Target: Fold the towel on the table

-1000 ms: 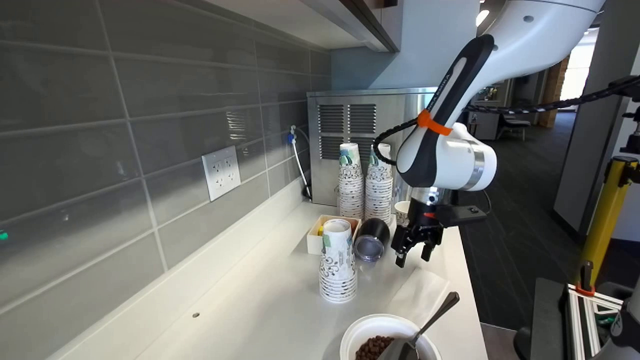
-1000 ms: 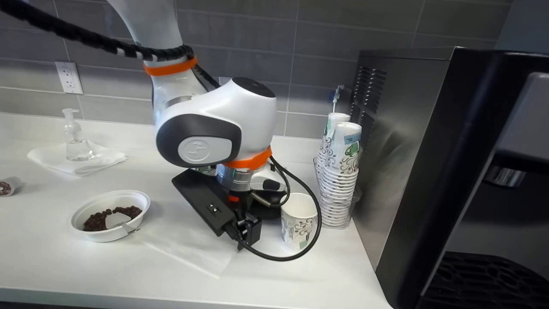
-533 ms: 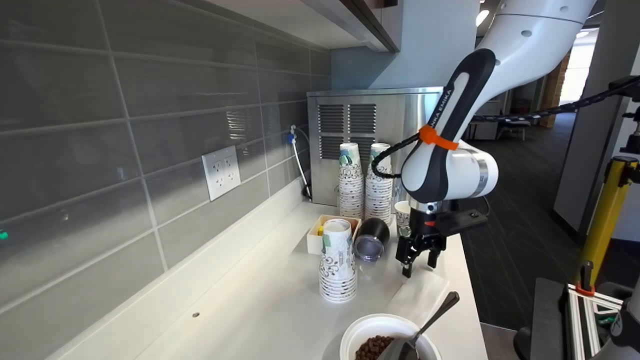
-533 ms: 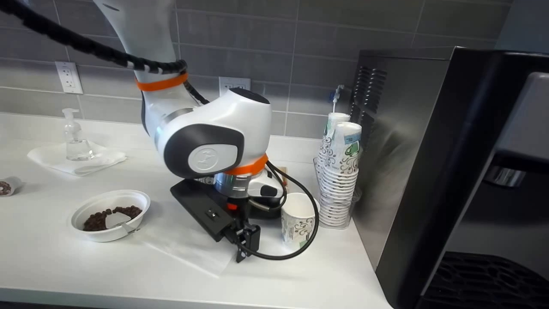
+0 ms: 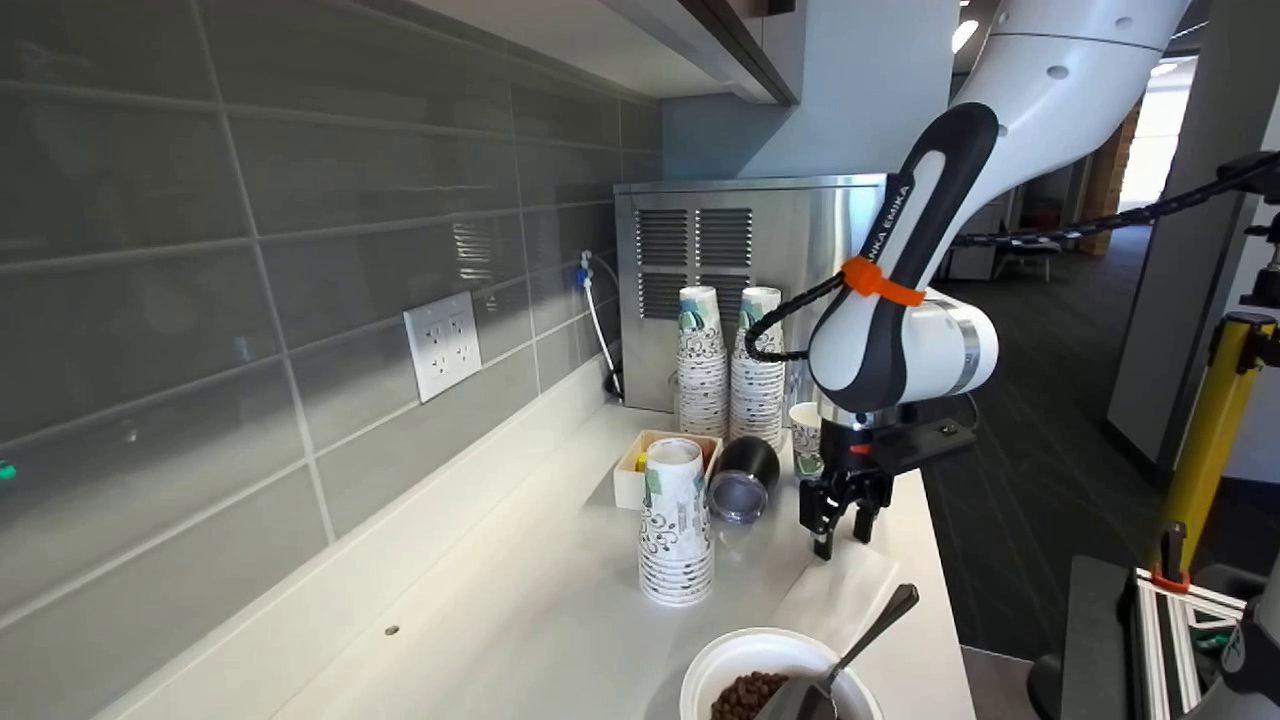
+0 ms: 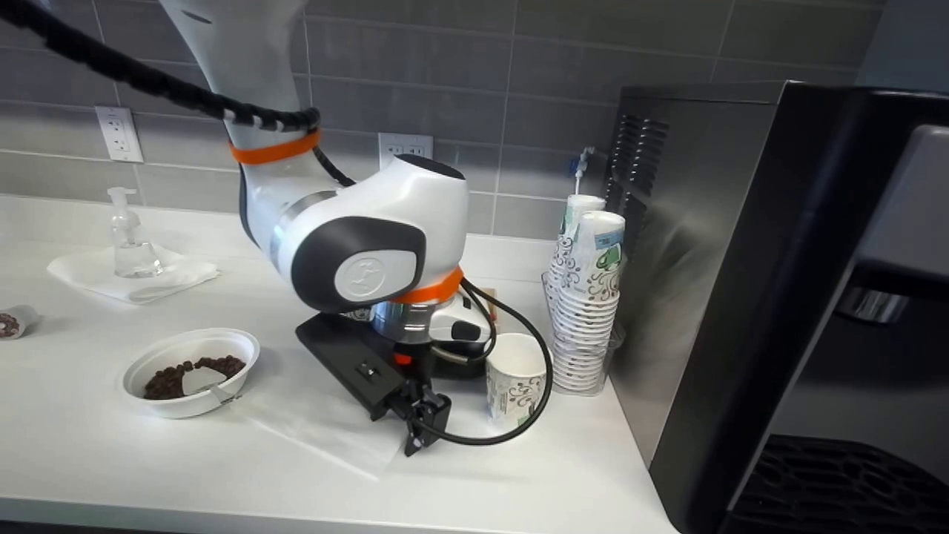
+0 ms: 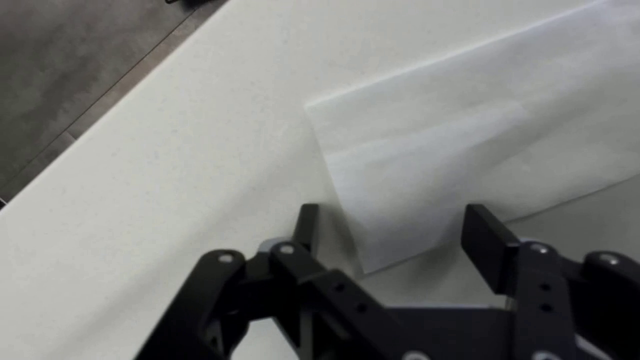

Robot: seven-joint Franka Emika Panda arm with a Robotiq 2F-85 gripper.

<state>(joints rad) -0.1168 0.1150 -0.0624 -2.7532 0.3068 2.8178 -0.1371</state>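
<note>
- In the wrist view, the towel seems thin, likely light, limp and easily creased; it would be best pinched at the corner seen between the jaws, which are spread wide, holding nothing.
- In an exterior view, it is laid near the front edge of the worktop.
- In an exterior view, its long axis is slanted from the bowl toward that edge.

In an ext. view, w/ gripper spread at far end of towel.
Lying on table btwn gripper & bowl, nr. cup stack.
</note>
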